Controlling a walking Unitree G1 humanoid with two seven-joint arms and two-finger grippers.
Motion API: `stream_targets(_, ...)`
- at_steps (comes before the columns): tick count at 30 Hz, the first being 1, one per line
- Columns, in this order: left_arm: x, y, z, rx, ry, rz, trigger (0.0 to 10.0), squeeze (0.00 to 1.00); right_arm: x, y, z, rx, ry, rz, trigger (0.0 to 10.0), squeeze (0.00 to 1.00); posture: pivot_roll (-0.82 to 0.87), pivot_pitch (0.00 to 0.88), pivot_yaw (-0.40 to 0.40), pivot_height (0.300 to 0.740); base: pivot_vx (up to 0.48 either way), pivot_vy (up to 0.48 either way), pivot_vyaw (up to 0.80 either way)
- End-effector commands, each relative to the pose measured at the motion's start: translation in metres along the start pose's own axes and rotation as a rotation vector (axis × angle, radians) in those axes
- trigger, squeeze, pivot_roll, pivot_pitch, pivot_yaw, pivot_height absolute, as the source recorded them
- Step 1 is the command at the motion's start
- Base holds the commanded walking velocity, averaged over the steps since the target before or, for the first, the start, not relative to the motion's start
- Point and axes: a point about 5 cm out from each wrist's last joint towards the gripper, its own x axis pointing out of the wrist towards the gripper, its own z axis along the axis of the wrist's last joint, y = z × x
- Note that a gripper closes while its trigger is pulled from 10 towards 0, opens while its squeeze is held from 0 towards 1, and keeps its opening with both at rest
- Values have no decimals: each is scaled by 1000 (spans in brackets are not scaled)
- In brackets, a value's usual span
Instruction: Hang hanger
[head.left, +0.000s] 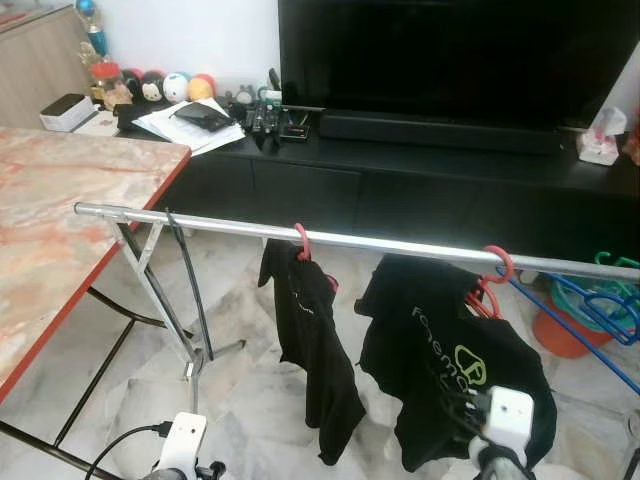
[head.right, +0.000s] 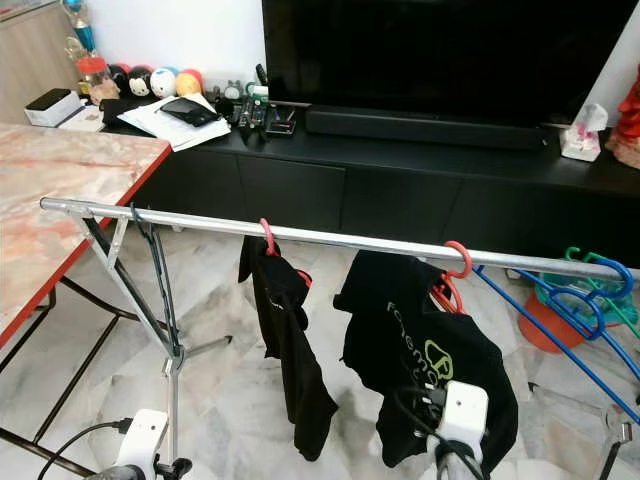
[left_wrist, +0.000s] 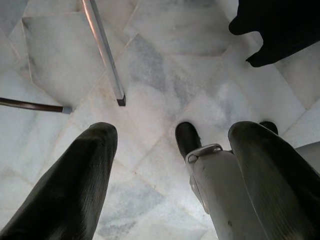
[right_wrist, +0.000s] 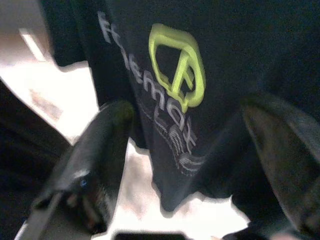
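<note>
Across the middle of my view runs the metal rail (head.left: 380, 243), its long axis going from my left to my right. Two red hangers already hook over it: one (head.left: 301, 240) carries a narrow black garment (head.left: 315, 345), the other (head.left: 497, 266) a black T-shirt with a green logo (head.left: 455, 365). My right gripper (right_wrist: 185, 165) is low, directly before this T-shirt, with fingers (right_wrist: 100, 150) spread apart and holding nothing. My left gripper (left_wrist: 170, 170) hangs lower on my left side, also spread and empty, pointing to the marble floor (left_wrist: 165, 90) near a leg of the rack (left_wrist: 104, 50).

I judge the right arm is nearer to the hanger with the T-shirt, which lies above and ahead of it. Blue hangers (head.left: 600, 300) crowd the right end of the rail, and the marble table (head.left: 60, 230) stands close at the left end.
</note>
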Motion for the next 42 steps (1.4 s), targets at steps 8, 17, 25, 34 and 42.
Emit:
stream_targets(8,0,3,0,7,5,9,10000,0,-17,-2,55,-50,-205,-13,10000,0,-175,0,-21,740,0,0,0)
stream_targets(17,0,3,1,6,6,5,10000,0,8,-2,107,-27,-256,-33,10000,0,-173,0,-17,740,0,0,0)
stream_targets(25,0,3,1,-8,5,4,10000,0,35,6,117,-43,-133,41,10000,0,-168,0,-13,740,0,0,0)
stream_targets(34,0,3,2,-11,6,-5,10000,0,51,-6,127,-12,-68,13,10000,0,-167,0,-6,740,0,0,0)
stream_targets(42,0,2,1,-13,7,-13,10000,0,60,-3,122,0,33,68,10000,0,-165,0,-6,740,0,0,0)
